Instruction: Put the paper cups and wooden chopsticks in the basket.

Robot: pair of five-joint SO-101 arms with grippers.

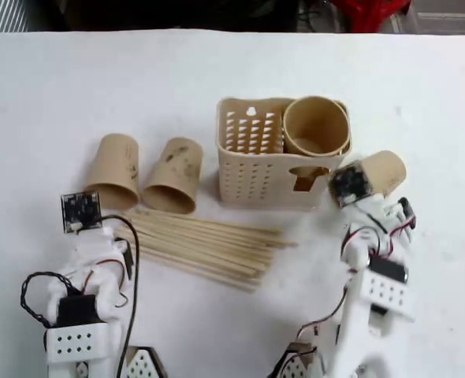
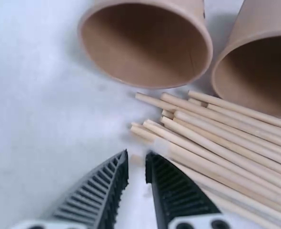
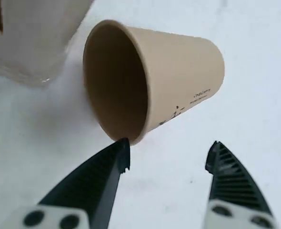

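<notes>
White table (image 1: 59,94), dark room beyond, red object (image 1: 370,9)

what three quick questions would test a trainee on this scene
1. How many cups are in the basket? A none, B one, C three.
2. True or false: the right gripper is shut on a cup.
3. Fill in: the chopsticks lie on the ___.
Key: 1 B. 2 false, it is open beside a cup lying on its side. 3 table.
</notes>
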